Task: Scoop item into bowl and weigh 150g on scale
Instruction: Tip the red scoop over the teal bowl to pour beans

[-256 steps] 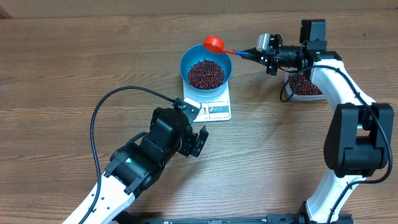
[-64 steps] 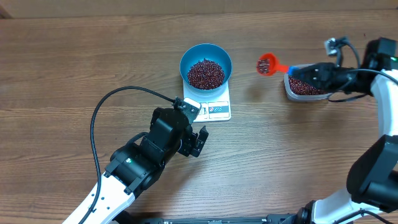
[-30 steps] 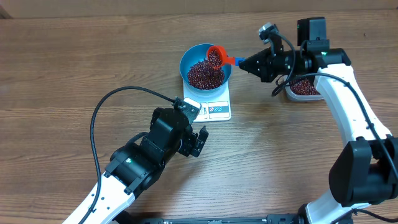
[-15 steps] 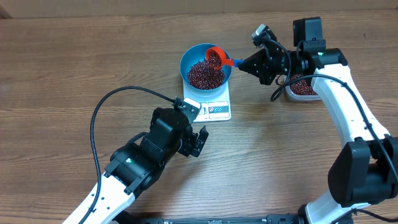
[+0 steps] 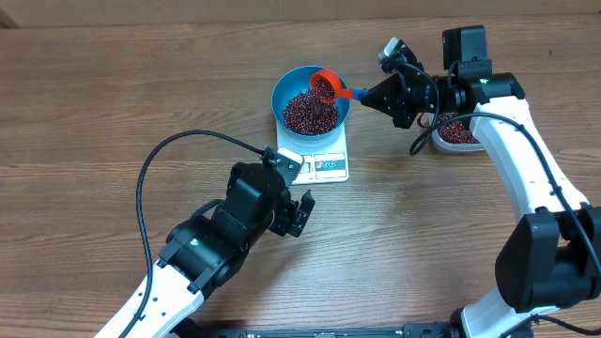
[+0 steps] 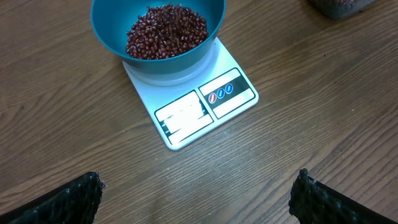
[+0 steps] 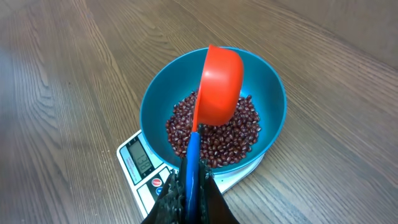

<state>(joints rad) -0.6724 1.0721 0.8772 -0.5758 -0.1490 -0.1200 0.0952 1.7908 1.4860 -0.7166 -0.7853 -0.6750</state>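
The blue bowl (image 5: 278, 94) stands on the white scale (image 5: 329, 165) and holds a heap of dark red beans (image 5: 305, 113). My right gripper (image 5: 376, 94) is shut on the blue handle (image 7: 193, 155) of a red scoop (image 5: 324, 84). The scoop is tipped over the bowl's far right rim, with beans showing inside it. In the right wrist view the scoop (image 7: 219, 84) shows its back above the beans (image 7: 230, 140). My left gripper (image 5: 294, 186) hangs open just in front of the scale (image 6: 186, 118), with nothing between its fingers.
A clear tub (image 5: 460, 131) of beans sits on the table to the right, partly under my right arm. A black cable (image 5: 150, 169) loops across the table left of my left arm.
Over the last second my right gripper carried the scoop slightly further left over the bowl and tipped it more. It has hardly moved in the last half second. My left arm is still.
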